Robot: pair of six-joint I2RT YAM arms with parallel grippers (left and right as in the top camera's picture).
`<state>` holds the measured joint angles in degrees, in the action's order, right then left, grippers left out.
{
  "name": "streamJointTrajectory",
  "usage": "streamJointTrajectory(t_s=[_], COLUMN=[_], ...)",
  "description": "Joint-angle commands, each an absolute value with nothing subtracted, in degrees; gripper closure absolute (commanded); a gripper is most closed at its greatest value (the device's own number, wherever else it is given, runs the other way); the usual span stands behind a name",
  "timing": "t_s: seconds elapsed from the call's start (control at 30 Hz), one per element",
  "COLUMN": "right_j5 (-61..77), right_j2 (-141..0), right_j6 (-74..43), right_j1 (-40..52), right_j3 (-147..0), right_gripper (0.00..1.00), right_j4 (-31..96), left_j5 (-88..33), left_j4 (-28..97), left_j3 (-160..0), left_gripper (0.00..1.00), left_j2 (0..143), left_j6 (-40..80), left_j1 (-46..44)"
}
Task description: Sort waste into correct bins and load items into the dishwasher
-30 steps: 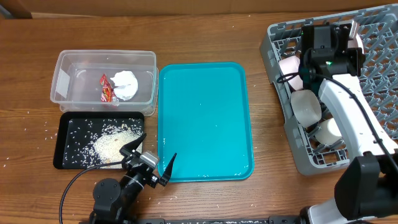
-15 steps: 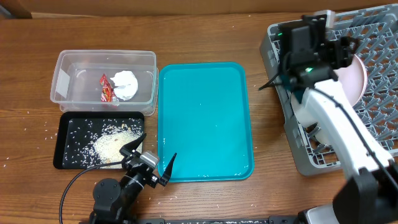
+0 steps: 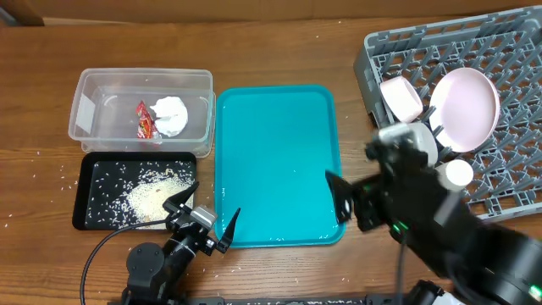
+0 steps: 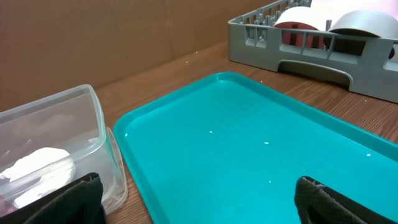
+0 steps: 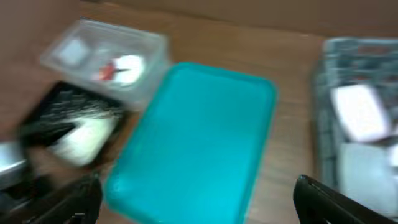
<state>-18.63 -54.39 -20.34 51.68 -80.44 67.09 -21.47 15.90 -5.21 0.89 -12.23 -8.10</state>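
Note:
The clear tub (image 3: pixel 85 100) holds a red wrapper (image 3: pixel 145 119) and a white paper wad (image 3: pixel 170 114). In front of it the black tray (image 3: pixel 93 212) carries a heap of rice (image 3: pixel 152 196). A large plate (image 3: pixel 464 106), a small bowl (image 3: pixel 400 97) and cups (image 3: pixel 417 141) stand in the grey dish rack (image 3: pixel 406 38). My left gripper (image 3: pixel 205 216) rests open at the teal tray's (image 3: pixel 278 144) front left corner, with nothing between its fingers (image 4: pixel 74 199). My right gripper (image 3: pixel 337 199) hangs open and bare over the tray's front right corner. The right wrist view is blurred.
Loose rice grains (image 3: pixel 52 174) lie scattered on the wood left of the black tray. The teal tray (image 4: pixel 249 143) is bare between the tub (image 4: pixel 56 137) and the rack (image 4: pixel 298 46). A brown wall runs along the back.
My right gripper opened and let go of the large plate, which now stands in the rack. The right arm swung back from the rack to the teal tray's front right corner. The left arm is still.

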Motion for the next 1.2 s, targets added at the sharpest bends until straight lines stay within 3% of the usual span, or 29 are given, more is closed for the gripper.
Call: streamJointTrajectory(t_s=[0.0, 0.23, 0.43, 0.53, 0.67, 0.77, 0.97, 1.17], right_j5=[-8.95, -25.93, -25.78, -19.88, 5.52, 13.15, 13.41, 13.85], right_j2=[-50.37, -48.27, -48.07, -46.33, -40.95, -33.98, -20.25, -7.2], right_j6=[-22.5, -21.15, -10.17, -9.04, 1.28, 1.52, 1.52, 1.5], right_j1=[52.07, 52.01, 50.78, 40.84, 19.7, 11.35, 11.25, 11.25], right_j3=[-80.75, -80.75, -80.58, -78.76, -66.98, -52.21, -31.59, -17.32], right_gripper=[0.0, 0.0, 0.0, 0.0, 0.0, 0.0, 0.0, 0.0], right_j4=[68.95, 66.43, 66.39, 63.05, 47.83, 36.67, 22.5, 16.53], left_j5=[-22.06, -22.06, -22.06, -22.06, -22.06, -22.06, -22.06, -22.06], left_j4=[15.97, 15.97, 15.97, 15.97, 15.97, 15.97, 15.97, 15.97], left_j3=[-5.06, -5.06, -5.06, -5.06, -5.06, -5.06, -5.06, -5.06], left_gripper=[0.0, 0.0, 0.0, 0.0, 0.0, 0.0, 0.0, 0.0], left_j2=[0.36, 0.36, 0.36, 0.36, 0.36, 0.36, 0.36, 0.36], left_j6=[-12.86, -12.86, -12.86, -12.86, -12.86, -12.86, -12.86, -12.86], left_j1=[-7.53, -7.53, -7.53, -7.53, -7.53, -7.53, -7.53, -7.53])
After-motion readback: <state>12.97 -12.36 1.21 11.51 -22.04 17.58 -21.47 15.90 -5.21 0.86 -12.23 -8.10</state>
